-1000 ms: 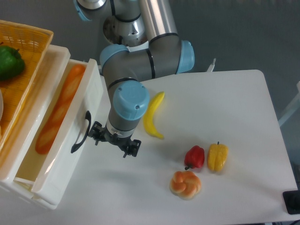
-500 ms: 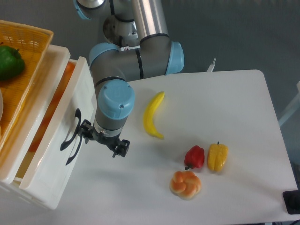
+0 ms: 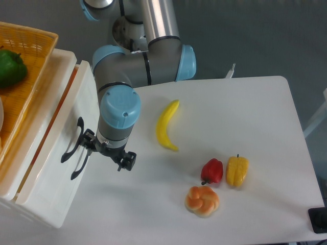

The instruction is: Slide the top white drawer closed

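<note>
The top white drawer [image 3: 80, 99] is pushed almost fully into the cabinet at the left. Only a thin slit behind its front shows something orange [image 3: 60, 112] inside. Its black curved handle [image 3: 70, 142] faces the table. My gripper [image 3: 106, 151] points straight down, right beside the drawer front and next to the handle. The black fingers show below the blue wrist, and they are open. A second black handle [image 3: 78, 166] of the lower drawer shows just below.
A yellow woven basket [image 3: 31, 45] with a green pepper [image 3: 10, 67] sits on the cabinet. A banana [image 3: 165, 125], a red pepper [image 3: 212, 170], a yellow pepper [image 3: 237, 170] and a bread roll [image 3: 202, 200] lie on the white table [image 3: 245, 112].
My gripper has moved left with the drawer front. The top drawer has slid into the cabinet, covering the long orange bread, and the lower drawer's handle has come into view.
</note>
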Controlling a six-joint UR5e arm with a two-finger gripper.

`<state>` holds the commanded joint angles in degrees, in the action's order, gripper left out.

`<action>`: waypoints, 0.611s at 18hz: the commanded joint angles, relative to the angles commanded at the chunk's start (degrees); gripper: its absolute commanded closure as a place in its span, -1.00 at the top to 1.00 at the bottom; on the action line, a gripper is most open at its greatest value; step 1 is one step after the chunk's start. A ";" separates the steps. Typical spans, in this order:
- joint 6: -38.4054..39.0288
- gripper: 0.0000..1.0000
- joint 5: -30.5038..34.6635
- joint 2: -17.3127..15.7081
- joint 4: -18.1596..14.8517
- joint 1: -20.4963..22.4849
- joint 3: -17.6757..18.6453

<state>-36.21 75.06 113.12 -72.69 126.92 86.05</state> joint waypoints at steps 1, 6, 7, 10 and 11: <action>0.00 1.00 0.00 0.00 0.00 0.00 0.09; 0.35 1.00 -0.09 0.00 0.00 -0.09 0.09; 0.44 1.00 -0.17 0.00 0.00 -0.09 0.09; 0.44 1.00 -0.18 -0.09 0.00 -0.18 0.09; 0.53 1.00 -0.44 0.00 0.00 -0.18 0.09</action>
<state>-35.68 74.62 113.11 -72.69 126.74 86.13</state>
